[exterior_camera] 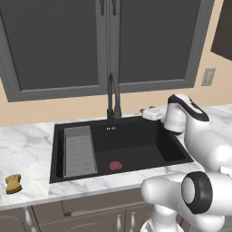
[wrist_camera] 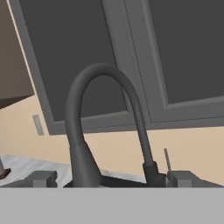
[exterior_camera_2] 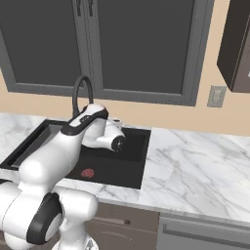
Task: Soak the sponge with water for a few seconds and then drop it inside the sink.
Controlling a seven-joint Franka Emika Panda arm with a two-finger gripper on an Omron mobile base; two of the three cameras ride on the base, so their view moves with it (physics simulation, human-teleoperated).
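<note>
Left of the black sink point(exterior_camera: 149, 156), well apart on the marble counter point(exterior_camera: 31, 145), lies the yellow-brown sponge point(exterior_camera: 14, 183). The gripper point(wrist_camera: 111, 178) hangs by the arched faucet point(exterior_camera: 113, 97) at the basin's back rim, jaws spread wide and holding nothing.

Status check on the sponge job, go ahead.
Gripper open, empty, facing the faucet. Sponge on the counter left of the sink, untouched. No water running. Nothing in the way.
</note>
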